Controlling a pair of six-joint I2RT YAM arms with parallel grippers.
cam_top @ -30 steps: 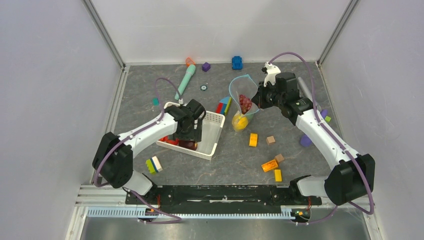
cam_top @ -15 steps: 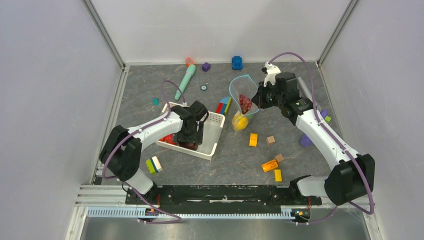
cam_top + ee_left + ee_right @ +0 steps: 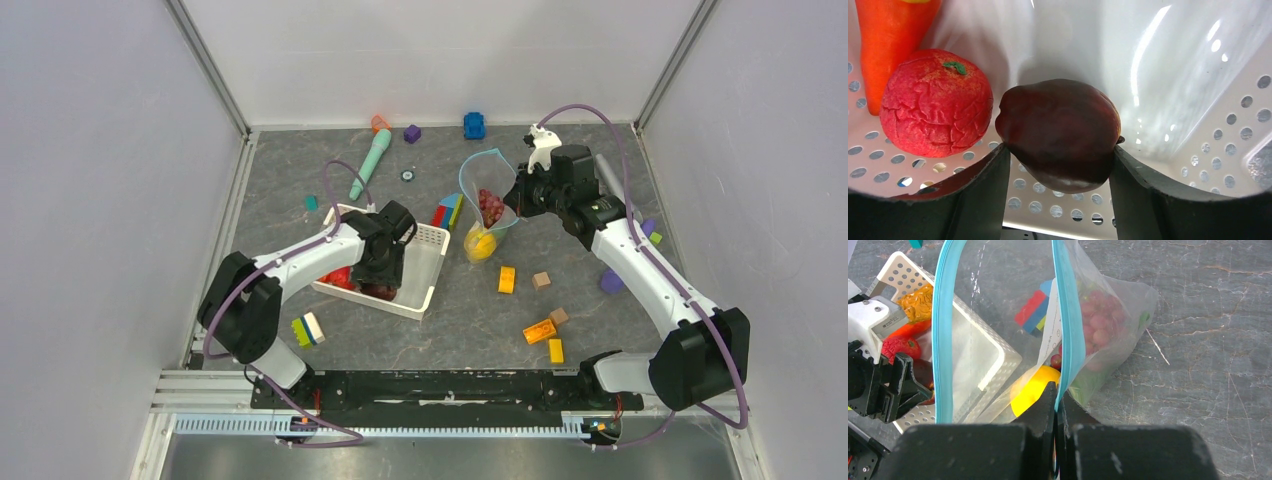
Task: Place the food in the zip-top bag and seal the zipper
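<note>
My left gripper (image 3: 381, 283) is down inside the white mesh basket (image 3: 432, 238). In the left wrist view its jaws (image 3: 1058, 151) are shut on a dark maroon fruit (image 3: 1060, 132), touching it on both sides. A red wrinkled fruit (image 3: 935, 102) and an orange carrot (image 3: 890, 45) lie beside it. My right gripper (image 3: 1057, 390) is shut on the light-blue zipper (image 3: 1068, 315) and holds the mouth of the clear zip-top bag (image 3: 487, 200) up and open. Purple grapes (image 3: 1100, 322), a yellow fruit (image 3: 1033, 387) and a green pod (image 3: 1088, 382) lie in the bag.
A teal marker-shaped toy (image 3: 370, 163) lies behind the basket. Coloured blocks (image 3: 447, 212) stand between basket and bag. Loose blocks (image 3: 507, 279) are scattered at front right, and a striped block (image 3: 307, 329) at front left.
My left arm has swung slightly right and its gripper has settled deeper in the basket over the maroon fruit. The right arm and the bag have not moved.
</note>
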